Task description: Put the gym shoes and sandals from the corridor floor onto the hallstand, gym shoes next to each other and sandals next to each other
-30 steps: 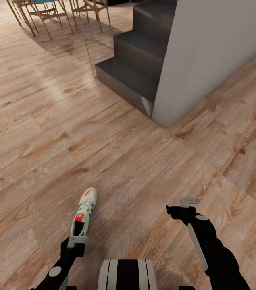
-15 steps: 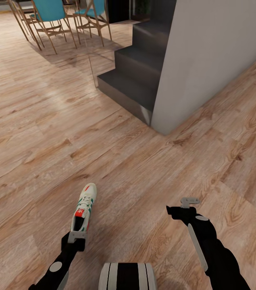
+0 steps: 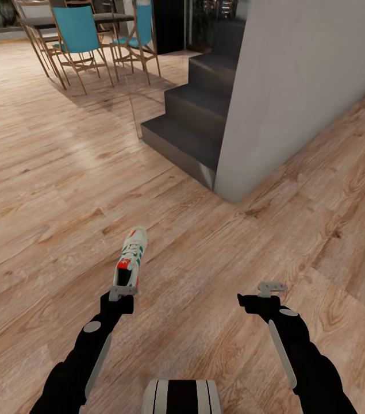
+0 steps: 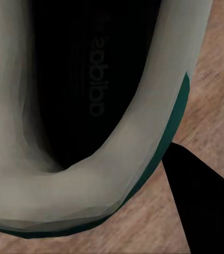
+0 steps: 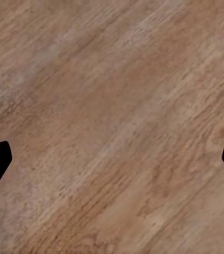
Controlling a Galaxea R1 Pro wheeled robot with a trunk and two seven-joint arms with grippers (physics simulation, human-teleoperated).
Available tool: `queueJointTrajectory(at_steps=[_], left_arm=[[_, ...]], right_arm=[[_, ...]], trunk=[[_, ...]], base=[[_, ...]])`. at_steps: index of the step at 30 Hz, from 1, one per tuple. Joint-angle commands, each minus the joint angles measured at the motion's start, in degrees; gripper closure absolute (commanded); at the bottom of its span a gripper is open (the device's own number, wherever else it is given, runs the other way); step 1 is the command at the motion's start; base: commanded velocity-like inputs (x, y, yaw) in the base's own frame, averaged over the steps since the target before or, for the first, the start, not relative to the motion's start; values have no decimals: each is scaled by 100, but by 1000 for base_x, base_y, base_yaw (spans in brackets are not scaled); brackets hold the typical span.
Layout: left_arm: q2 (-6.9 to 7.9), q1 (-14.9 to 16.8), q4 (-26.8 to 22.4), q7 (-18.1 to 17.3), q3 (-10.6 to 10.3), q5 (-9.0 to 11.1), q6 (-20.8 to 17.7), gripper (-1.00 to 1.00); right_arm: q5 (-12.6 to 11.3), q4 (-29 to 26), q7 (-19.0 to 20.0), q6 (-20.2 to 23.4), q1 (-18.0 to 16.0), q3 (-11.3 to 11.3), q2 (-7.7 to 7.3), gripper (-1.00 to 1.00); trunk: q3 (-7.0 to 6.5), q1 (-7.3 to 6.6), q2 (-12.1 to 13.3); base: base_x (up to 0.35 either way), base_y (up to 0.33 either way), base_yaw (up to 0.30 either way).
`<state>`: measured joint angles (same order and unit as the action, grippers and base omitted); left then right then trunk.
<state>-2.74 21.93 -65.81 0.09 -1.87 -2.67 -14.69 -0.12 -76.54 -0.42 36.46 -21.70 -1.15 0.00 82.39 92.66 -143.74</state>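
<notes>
You're carrying one gym shoe, with the hallstand yet to be found.

On the left, your left hand (image 3: pixel 124 291) pinches the heel collar of the white-and-green gym shoe (image 3: pixel 131 256), held toe-forward over the corridor floor (image 3: pixel 44 190). On the right, your right hand (image 3: pixel 271 287) hangs spread and empty. Next, I'd judge, you must drive or turn until the rack appears, keeping that heel grip firm.
</notes>
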Motion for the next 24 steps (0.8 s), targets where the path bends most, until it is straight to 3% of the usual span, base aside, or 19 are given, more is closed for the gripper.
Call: queueJointTrajectory(at_steps=[1,24], left_arm=[[-6,-4,-324,-1,-53,-14,-173,100],[1,-81,-311,-1,-33,29,-197,100]], right_arm=[[24,-4,-5,28,-1,0,-4,-100],[-5,7,-2,28,-1,1,0,-100]], trunk=[[-26,-3,0],[-746,-63,31]], base=[[0,0,0],[0,0,0]])
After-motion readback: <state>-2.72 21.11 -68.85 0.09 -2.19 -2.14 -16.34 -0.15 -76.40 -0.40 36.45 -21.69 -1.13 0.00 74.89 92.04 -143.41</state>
